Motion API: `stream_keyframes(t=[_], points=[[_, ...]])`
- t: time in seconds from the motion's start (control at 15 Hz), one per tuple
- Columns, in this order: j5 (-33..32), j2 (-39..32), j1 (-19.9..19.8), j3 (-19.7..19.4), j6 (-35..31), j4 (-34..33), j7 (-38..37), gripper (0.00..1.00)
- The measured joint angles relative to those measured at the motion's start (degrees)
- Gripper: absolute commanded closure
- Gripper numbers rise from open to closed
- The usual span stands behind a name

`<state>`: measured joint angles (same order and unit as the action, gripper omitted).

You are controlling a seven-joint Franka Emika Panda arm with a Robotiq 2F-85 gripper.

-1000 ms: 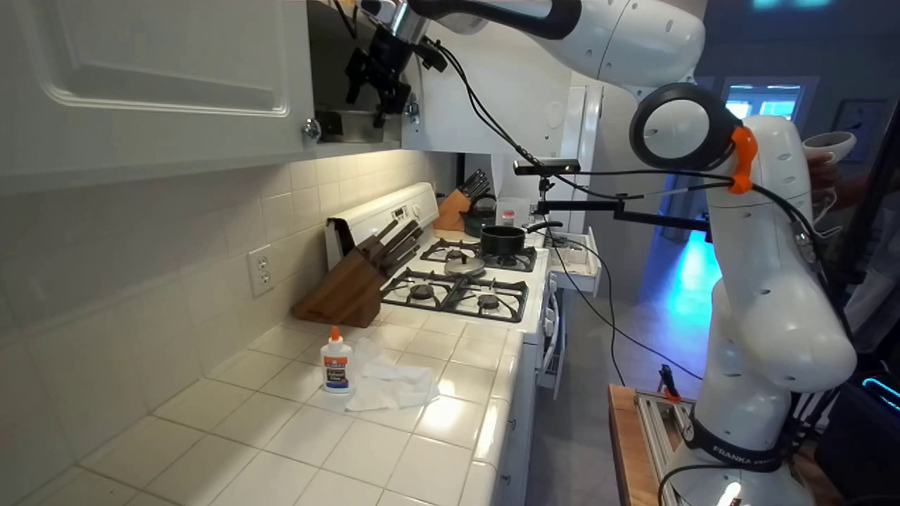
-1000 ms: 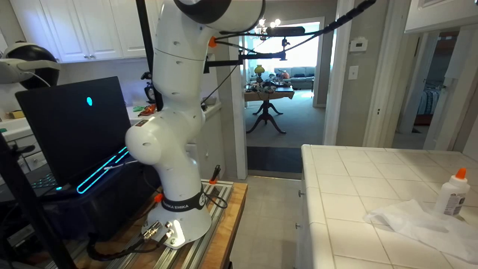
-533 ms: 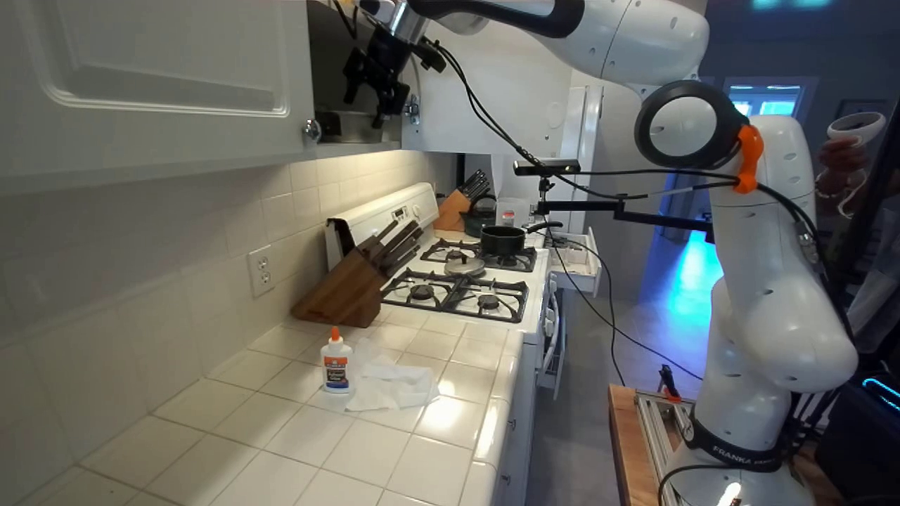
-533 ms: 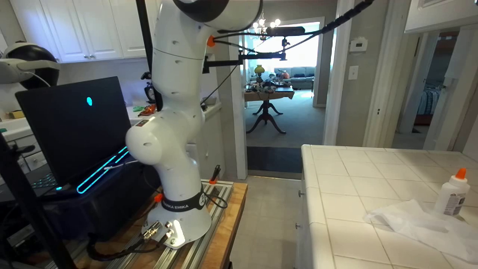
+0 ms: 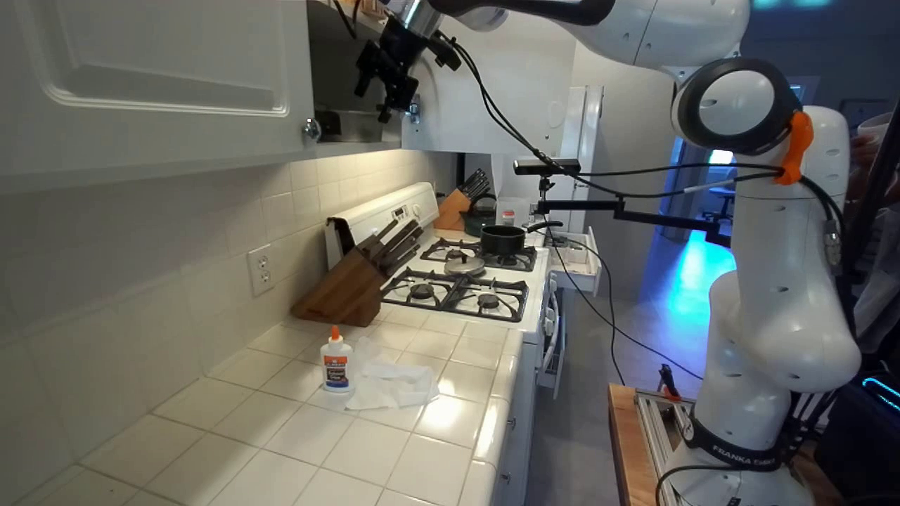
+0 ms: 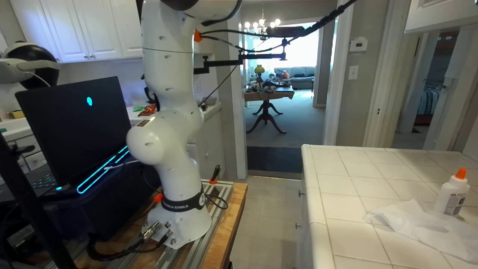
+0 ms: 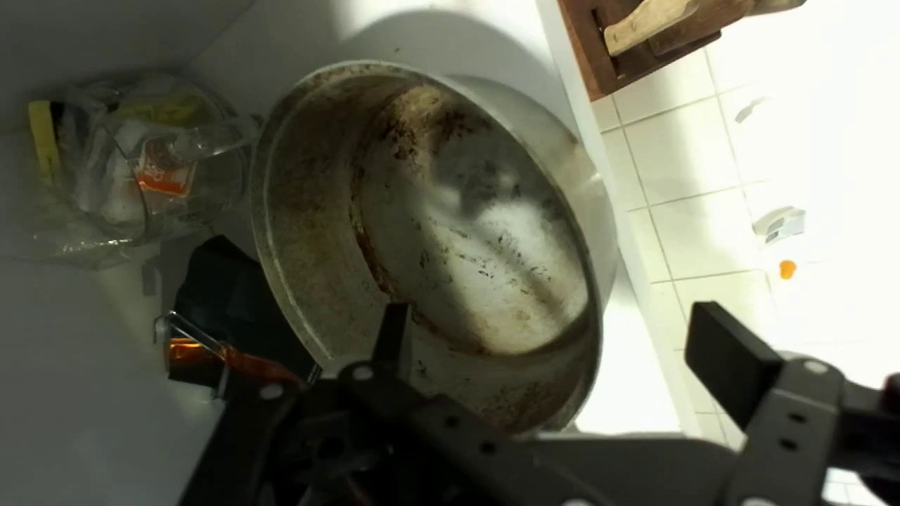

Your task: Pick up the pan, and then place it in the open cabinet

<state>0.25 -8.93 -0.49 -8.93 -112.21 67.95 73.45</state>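
The pan (image 7: 485,211) is dull grey-brown metal with a stained inside. It sits upright on the shelf of the open cabinet (image 7: 633,400), close to the shelf's front edge. Its side shows in an exterior view (image 5: 362,126) inside the white open cabinet (image 5: 341,70); its handle is not seen. My gripper (image 5: 374,102) is above the pan at the cabinet opening. In the wrist view my gripper (image 7: 548,316) has its fingers wide apart with nothing held. One finger overlaps the pan's inside from above; the other is out past the shelf edge.
Clear packaging (image 7: 162,161) and dark items (image 7: 225,302) lie beside the pan in the cabinet. The cabinet door (image 5: 506,98) stands open behind the gripper. Below are a knife block (image 5: 344,288), the stove with a black pot (image 5: 503,240), and a glue bottle (image 5: 336,362).
My gripper has moved slightly up and toward the robot base, still above the pan. The arm's elbow has swung back too. The pan stays on the shelf.
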Motion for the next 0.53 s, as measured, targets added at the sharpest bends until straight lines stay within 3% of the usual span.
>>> stream_keyframes(t=[0.53], points=[[-3.37,10.63,2.54,0.77,-6.51,18.36,-27.66,0.00]])
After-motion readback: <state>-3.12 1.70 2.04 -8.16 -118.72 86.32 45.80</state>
